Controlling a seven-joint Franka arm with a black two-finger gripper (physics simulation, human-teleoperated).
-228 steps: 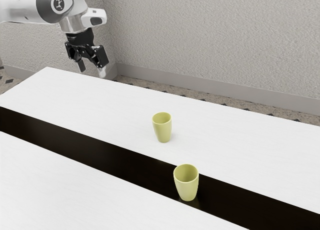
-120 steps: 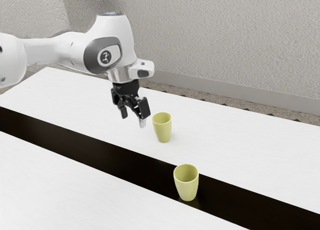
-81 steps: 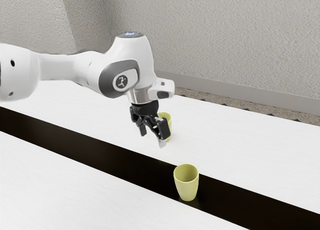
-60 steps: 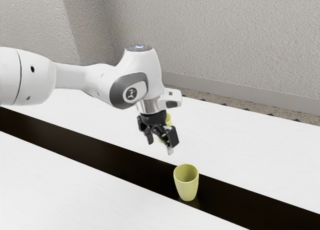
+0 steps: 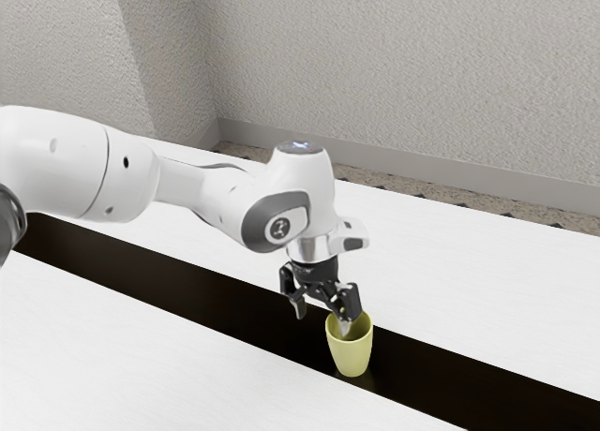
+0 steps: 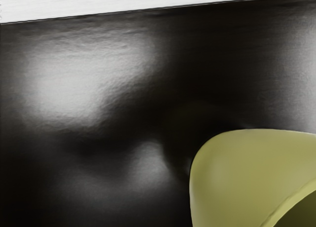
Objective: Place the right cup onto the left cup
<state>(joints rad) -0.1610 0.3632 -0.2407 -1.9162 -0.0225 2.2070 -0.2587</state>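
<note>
If lowered off-centre like this, with hand (image 5: 322,321) wide and empty, could clip the cup (image 5: 352,358), upright on the strip (image 5: 248,314) at the hand's 4 o'clock in the exterior view, and topple it.

Honestly, I can't pin my spot down further than an indoor room, and it could pass for somebody's home. There's a pale, rough-textured wall (image 5: 403,75) that turns corners toward the exterior view's left, with a plain grey baseboard (image 5: 441,170) running along the bottom. The floor (image 5: 441,193) is speckled brown with little dark diamonds in it, kinda like patterned tile. The table (image 5: 487,262) I'm working at is white with a wide dark strip (image 5: 441,365) through it, and my wrist view catches glossy reflections on that strip. Looks more like furniture than a workbench to me.
</note>
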